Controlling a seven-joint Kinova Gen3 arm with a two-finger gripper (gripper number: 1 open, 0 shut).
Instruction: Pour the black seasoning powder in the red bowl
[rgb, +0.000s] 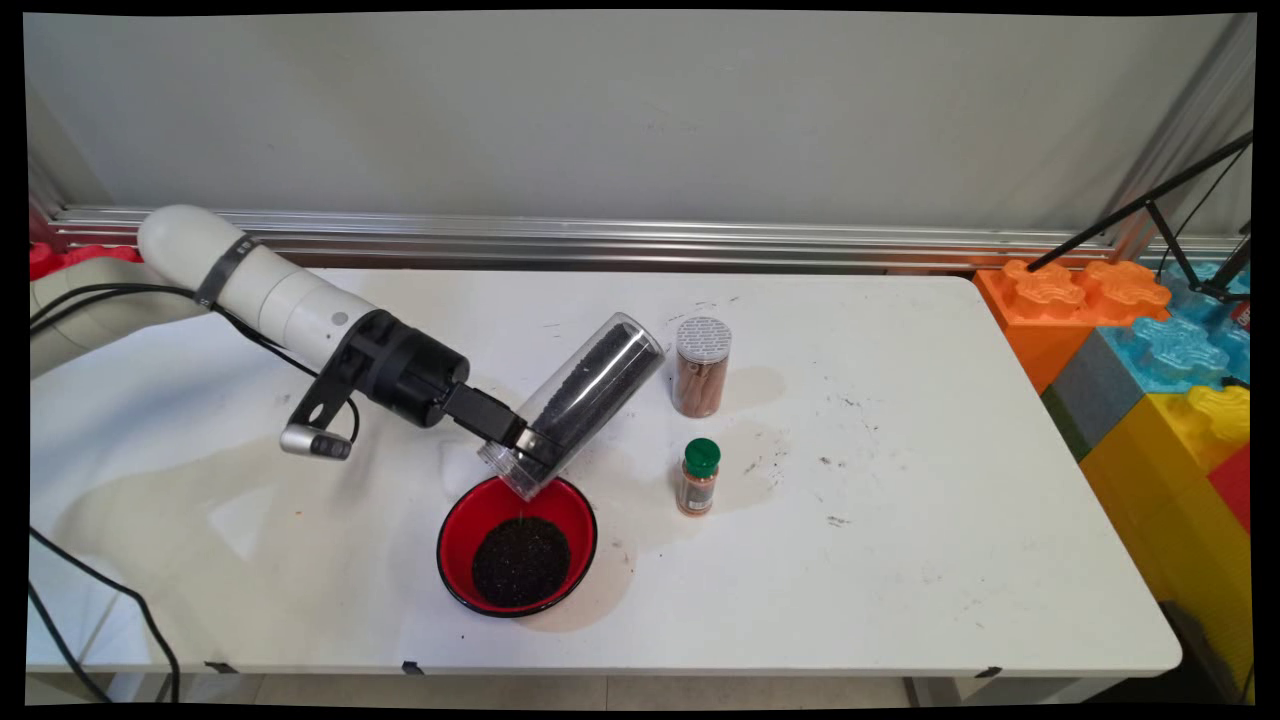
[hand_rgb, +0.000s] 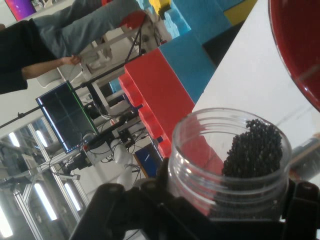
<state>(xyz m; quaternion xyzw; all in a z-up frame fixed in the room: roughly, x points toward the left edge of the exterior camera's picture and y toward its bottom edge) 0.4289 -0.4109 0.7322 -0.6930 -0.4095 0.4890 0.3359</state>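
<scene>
My gripper (rgb: 530, 447) is shut on a clear plastic jar (rgb: 578, 398) of small black seeds, gripping it near its open mouth. The jar is tilted, mouth down, over the far rim of a red bowl (rgb: 462, 535), and a thin stream of seeds falls into the bowl. A dark pile of seeds (rgb: 520, 561) lies in the bowl. In the hand view the jar's open mouth (hand_rgb: 230, 160) sits between my fingers with seeds (hand_rgb: 252, 147) heaped at its lip, and the red bowl's rim (hand_rgb: 295, 50) shows at the upper right.
A tall clear jar with a grey lid (rgb: 701, 366) holding brown sticks stands right of the tilted jar. A small spice bottle with a green cap (rgb: 698, 477) stands right of the bowl. Large coloured blocks (rgb: 1160, 370) flank the table's right edge. Black cables hang at left.
</scene>
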